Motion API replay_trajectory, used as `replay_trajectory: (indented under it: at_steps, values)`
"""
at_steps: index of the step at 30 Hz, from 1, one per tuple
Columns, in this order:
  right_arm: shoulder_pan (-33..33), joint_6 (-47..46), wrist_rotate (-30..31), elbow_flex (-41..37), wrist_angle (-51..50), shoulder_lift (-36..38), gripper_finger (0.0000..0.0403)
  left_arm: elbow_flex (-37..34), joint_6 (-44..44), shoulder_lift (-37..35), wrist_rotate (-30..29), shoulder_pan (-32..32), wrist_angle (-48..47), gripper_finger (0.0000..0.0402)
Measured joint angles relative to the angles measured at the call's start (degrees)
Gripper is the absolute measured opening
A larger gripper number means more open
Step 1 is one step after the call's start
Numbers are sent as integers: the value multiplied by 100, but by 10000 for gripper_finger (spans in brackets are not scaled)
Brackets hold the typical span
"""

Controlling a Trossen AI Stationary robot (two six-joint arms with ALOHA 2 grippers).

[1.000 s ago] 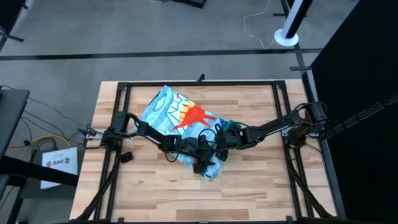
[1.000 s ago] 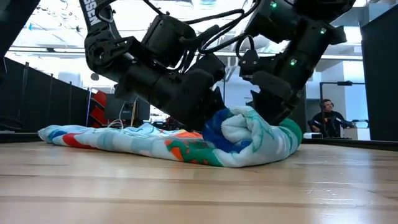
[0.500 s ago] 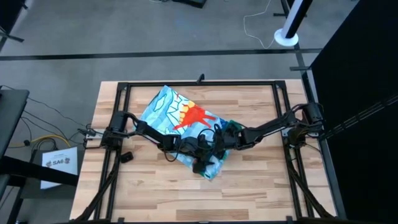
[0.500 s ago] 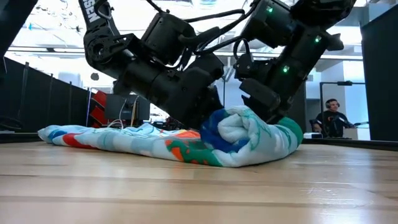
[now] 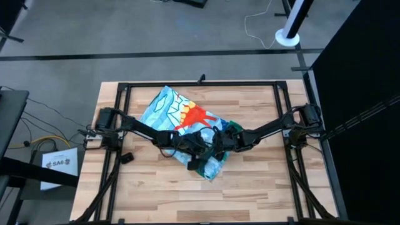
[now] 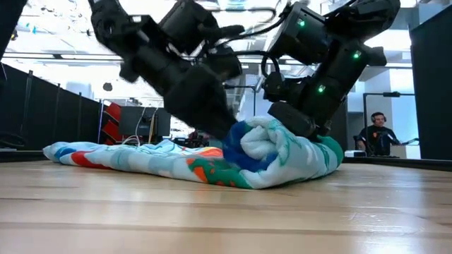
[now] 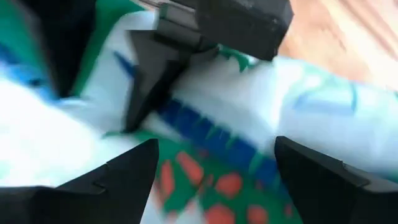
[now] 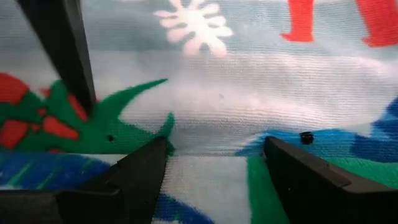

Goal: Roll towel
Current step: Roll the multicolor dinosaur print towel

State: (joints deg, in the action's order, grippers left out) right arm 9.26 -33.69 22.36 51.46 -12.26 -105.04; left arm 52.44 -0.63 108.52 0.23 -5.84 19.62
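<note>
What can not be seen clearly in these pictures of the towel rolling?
- High view: the rolled end of the green and light-blue printed beach towel is covered by both arms.
- Low view: both end effector tips are hidden behind the roll.
- Left wrist view: motion blur smears the print.

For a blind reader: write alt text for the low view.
A partly rolled towel lies on the wooden table, its flat tail trailing left. The two dark arms press down onto the roll from above; a person sits far behind.
</note>
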Motion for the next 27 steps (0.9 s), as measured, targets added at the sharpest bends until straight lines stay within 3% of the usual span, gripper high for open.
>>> replay_trajectory:
  at_steps: [5,14,27]
  values:
    - [2,2,-47,-2,-30,-4,259,-221,580,-589,-841,309,-357,306]
    - [2,45,-147,-15,-17,-7,259,-803,407,9,-617,1083,339,306]
    - [45,-251,-268,-2,-166,7,259,-1681,74,-104,-600,1511,1080,306]
